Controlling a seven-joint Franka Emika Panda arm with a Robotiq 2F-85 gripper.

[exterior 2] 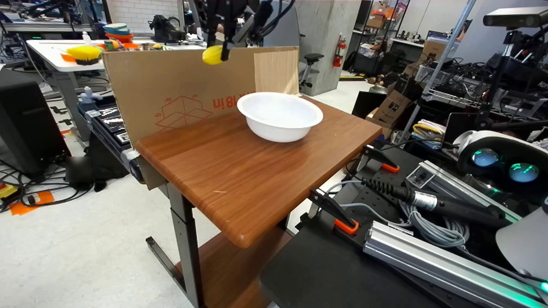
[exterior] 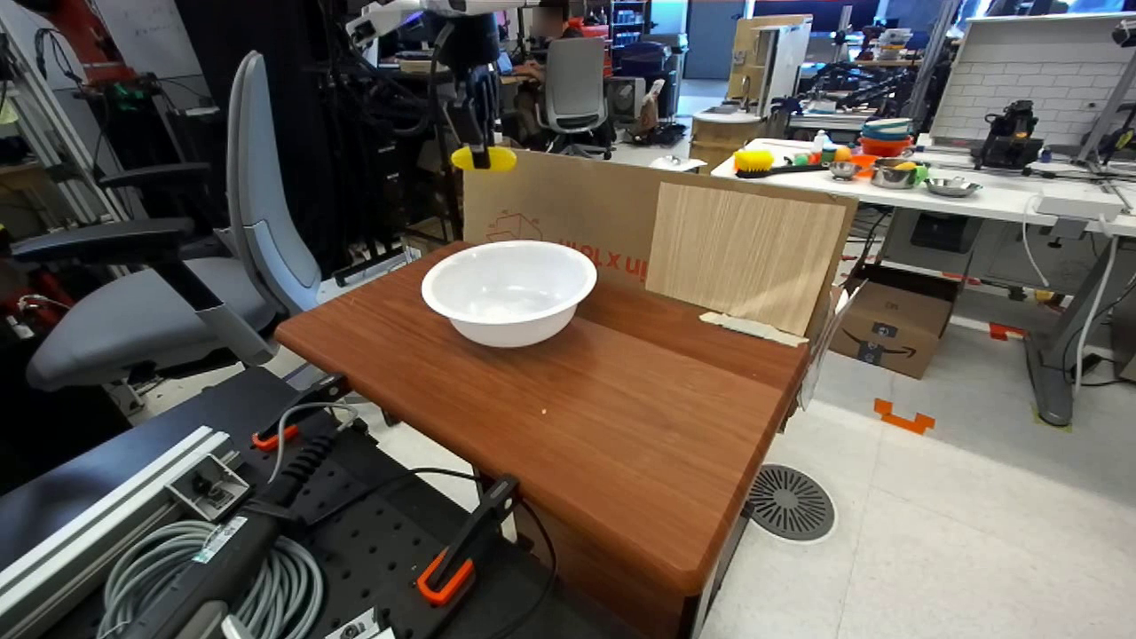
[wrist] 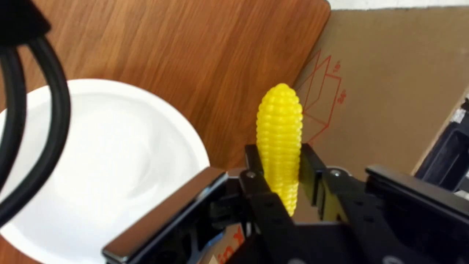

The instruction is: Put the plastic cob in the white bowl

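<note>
Gripper (wrist: 281, 161) pinching plastic cob (wrist: 279, 124) midair, seemingly near bench (exterior: 577, 426) edge along cardboard (exterior 2: 162, 77). White bowl (exterior 2: 278, 131) upright, well in from bench corners.

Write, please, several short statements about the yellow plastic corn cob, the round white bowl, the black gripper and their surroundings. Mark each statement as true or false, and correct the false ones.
1. The black two-fingered gripper holds the yellow plastic corn cob. True.
2. The round white bowl stands upright on the brown wood-grain table. True.
3. The cob lies inside the bowl. False: it is held in the air, outside the bowl.
4. The cob has a smooth surface. False: the wrist view shows it bumpy, in rows.
5. A brown cardboard panel with red print stands along one table edge. True.
6. The gripper rests on the table. False: it is raised above table level.
</note>
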